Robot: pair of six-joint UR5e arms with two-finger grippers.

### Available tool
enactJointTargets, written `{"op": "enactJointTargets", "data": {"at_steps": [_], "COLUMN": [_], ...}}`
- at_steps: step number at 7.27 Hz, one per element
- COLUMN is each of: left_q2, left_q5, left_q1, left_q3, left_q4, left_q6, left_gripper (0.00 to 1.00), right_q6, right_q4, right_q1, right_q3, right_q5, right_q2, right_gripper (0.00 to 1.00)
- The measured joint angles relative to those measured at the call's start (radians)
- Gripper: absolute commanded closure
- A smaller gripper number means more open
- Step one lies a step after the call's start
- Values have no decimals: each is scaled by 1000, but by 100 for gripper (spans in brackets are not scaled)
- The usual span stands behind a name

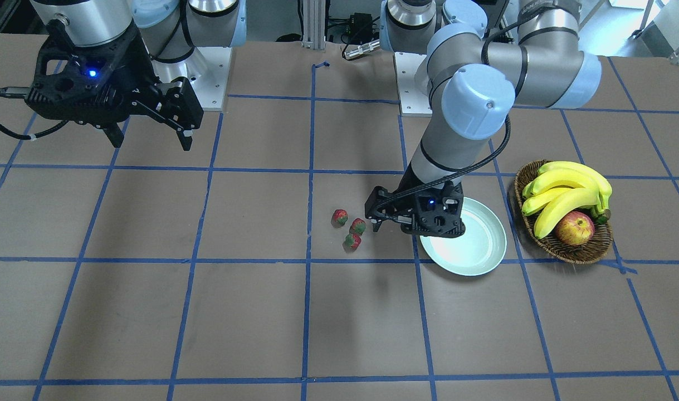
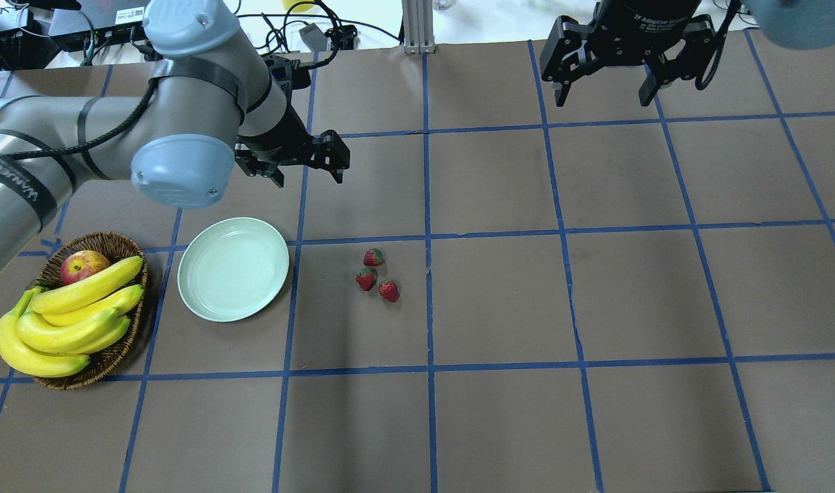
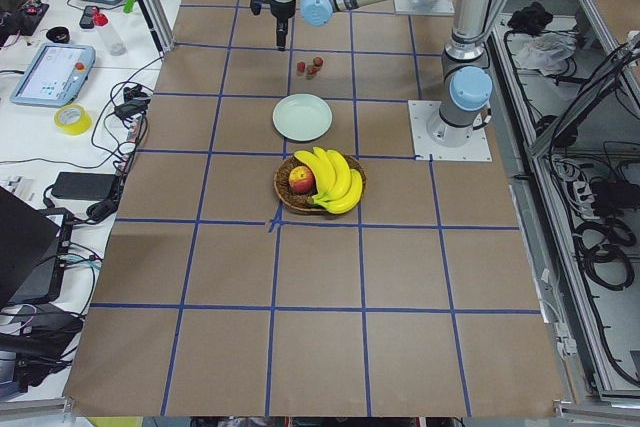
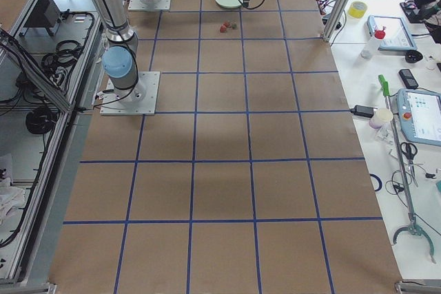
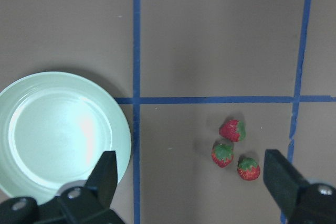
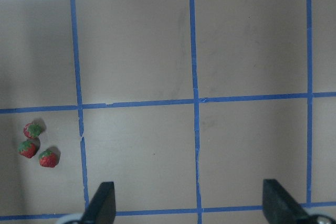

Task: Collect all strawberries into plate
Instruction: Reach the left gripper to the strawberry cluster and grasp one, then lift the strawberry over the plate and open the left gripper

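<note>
Three small red strawberries (image 2: 372,257) (image 2: 366,279) (image 2: 388,291) lie close together on the brown table, right of the pale green plate (image 2: 205,301), which is empty. They also show in the front view (image 1: 352,240) and both wrist views (image 5: 231,129) (image 6: 27,148). My left gripper (image 2: 309,174) is open and empty, held above the table behind the plate; in the front view it (image 1: 417,228) stands over the plate's rim (image 1: 484,262). The plate (image 5: 31,103) shows at the left of the left wrist view. My right gripper (image 2: 603,96) is open and empty, high at the far right.
A brown wicker basket (image 2: 116,241) with bananas (image 2: 81,322) and a red-yellow apple (image 2: 81,266) stands left of the plate. Blue tape lines cross the table. Monitors and tools lie off the table's edges in the side views.
</note>
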Motion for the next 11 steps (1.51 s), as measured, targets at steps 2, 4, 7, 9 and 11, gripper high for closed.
{"op": "enactJointTargets", "data": {"at_steps": [2,4,7,9,11], "left_q2": [-72,-108,-160,-187,-201], "left_q5": [-11,-33,-61,-62,-64], "left_q1": [-29,-44,-57,-69,-77], "left_q3": [-62,-107,-132,-134,-135], "left_q4": [116,150,168,181,183], "left_q6": [65,132,152,153,153], "left_gripper": [0,0,5,26,76], "right_q6": [-14,-18,-18,-18,-18], "right_q4": [-35,-39,-37,-33,-30], "right_q1": [0,-2,-3,-4,-3], "right_q3": [8,17,21,21,21], "right_q5": [-9,-6,2,7,9], "right_q2": [-1,-3,-6,-7,-8], "right_gripper": [0,0,0,0,0]}}
